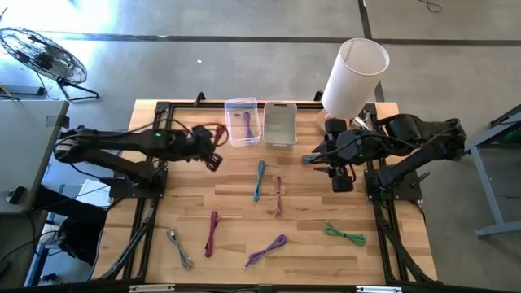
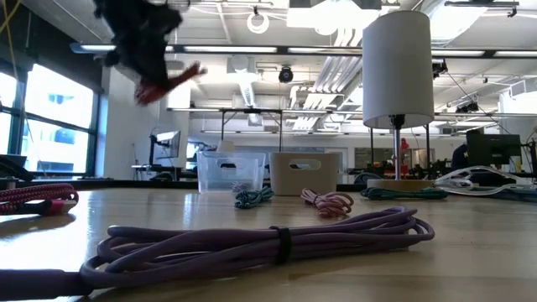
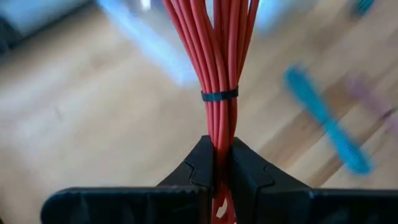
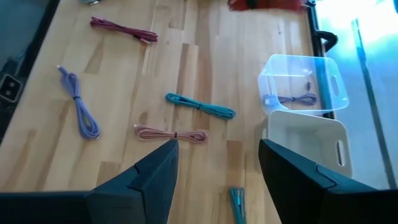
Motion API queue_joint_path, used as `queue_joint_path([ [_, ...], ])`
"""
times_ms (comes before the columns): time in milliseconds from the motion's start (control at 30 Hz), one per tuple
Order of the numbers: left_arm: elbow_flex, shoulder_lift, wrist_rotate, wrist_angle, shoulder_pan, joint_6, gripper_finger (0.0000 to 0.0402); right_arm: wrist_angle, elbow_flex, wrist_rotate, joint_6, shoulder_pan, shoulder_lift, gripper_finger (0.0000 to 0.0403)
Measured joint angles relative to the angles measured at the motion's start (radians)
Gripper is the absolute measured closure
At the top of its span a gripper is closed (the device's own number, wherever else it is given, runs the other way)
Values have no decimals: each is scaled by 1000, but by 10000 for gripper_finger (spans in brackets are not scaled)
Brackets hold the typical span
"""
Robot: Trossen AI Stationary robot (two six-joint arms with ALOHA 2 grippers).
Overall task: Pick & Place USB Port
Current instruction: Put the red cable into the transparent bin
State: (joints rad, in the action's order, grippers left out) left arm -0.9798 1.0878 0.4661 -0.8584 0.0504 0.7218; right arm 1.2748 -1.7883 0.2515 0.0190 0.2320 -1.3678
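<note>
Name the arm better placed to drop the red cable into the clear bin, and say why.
Left. The left end effector is already shut on the red cable and hangs just left of the clear bin in the high view. The right end effector is open, empty, and beyond the white bin.

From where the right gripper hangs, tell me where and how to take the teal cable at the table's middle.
Grip the teal cable at its middle, where the bundle looks narrowest, coming straight down with the fingers across its width. It lies flat and stretched out, clear of the pink cable beside it. The right gripper is open already; the left gripper holds the red cable.
</note>
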Motion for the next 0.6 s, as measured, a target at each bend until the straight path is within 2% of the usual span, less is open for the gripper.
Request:
queue_joint_path([
  [100, -80, -19, 77, 0, 16, -36, 380, -6, 0, 35, 13, -3, 0, 187],
  [167, -128, -19, 109, 0, 51, 15, 380, -14, 0, 61, 27, -3, 0, 187],
  [300, -172, -10, 120, 84, 164, 23, 380, -22, 0, 106, 63, -3, 0, 187],
  [467, -174, 19, -37, 272, 316, -43, 380, -23, 0, 124, 110, -3, 0, 187],
  [600, -172, 82, -142, 297, 400, -33, 380, -23, 0, 124, 125, -1, 0, 187],
])
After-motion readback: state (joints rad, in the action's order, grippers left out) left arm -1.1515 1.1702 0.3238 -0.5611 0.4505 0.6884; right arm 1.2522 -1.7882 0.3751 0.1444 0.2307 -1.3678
